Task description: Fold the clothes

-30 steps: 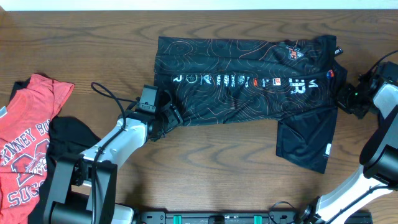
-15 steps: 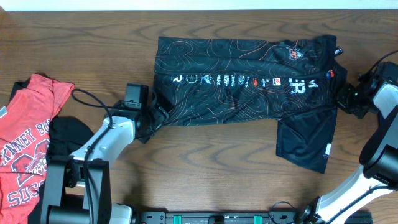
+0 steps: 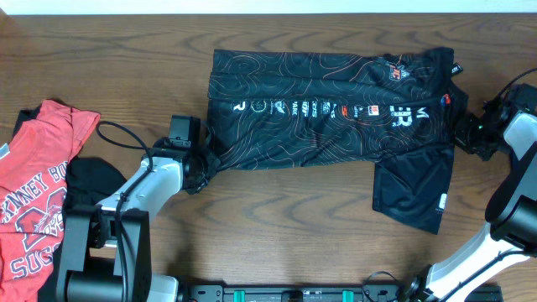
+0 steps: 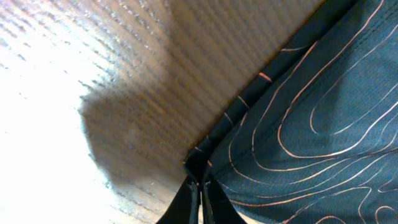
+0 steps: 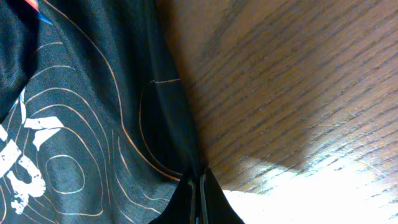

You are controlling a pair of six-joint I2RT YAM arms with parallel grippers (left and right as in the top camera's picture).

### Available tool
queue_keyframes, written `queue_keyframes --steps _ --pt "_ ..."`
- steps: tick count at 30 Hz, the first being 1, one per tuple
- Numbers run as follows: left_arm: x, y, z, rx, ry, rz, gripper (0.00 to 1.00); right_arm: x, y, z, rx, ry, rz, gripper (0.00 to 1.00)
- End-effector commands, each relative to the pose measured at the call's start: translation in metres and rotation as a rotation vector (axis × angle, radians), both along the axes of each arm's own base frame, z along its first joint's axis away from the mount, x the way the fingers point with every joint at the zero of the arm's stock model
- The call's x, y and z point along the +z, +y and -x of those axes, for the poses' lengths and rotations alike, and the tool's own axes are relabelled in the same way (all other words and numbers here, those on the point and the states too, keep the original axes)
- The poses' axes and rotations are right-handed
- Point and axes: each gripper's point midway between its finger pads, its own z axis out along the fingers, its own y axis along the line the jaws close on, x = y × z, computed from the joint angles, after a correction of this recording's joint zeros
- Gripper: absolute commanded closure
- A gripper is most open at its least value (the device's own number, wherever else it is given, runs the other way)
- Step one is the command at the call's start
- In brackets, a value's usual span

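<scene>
The black jersey with orange contour lines lies spread across the far middle of the table, one sleeve hanging toward the front right. My left gripper sits at its lower left corner. In the left wrist view the jaws are shut, with the hemmed corner of the jersey pinched between the tips. My right gripper is at the jersey's right edge. In the right wrist view it is shut on the dark fabric edge.
A red T-shirt with white lettering lies crumpled at the table's left edge, with a dark piece beside it, close behind my left arm. Bare wood runs along the front of the table.
My left gripper slid left along the jersey's lower edge to its corner, then went from open to shut on that corner. The right arm and the jersey have stayed put.
</scene>
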Motion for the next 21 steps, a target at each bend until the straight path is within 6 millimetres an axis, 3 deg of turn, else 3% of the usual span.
queue_keyframes --steps 1,6,11,17,21 --pt "-0.010 0.007 0.006 0.009 0.019 -0.030 0.94 -0.022 0.014 0.014 0.024 0.076 -0.022 0.99" --pt "0.001 0.009 -0.015 -0.057 -0.086 -0.048 0.94 -0.016 0.013 0.013 0.024 0.065 -0.015 0.99" --pt "0.030 0.018 -0.030 -0.085 -0.196 -0.087 0.94 0.010 0.011 0.007 0.024 0.011 0.016 0.99" --pt "0.066 0.024 -0.031 -0.112 -0.295 -0.136 0.94 0.034 0.012 0.008 0.003 -0.018 0.029 0.99" --pt "0.080 0.027 -0.026 -0.142 -0.319 -0.161 0.94 0.045 0.012 0.008 -0.003 -0.034 0.036 0.99"
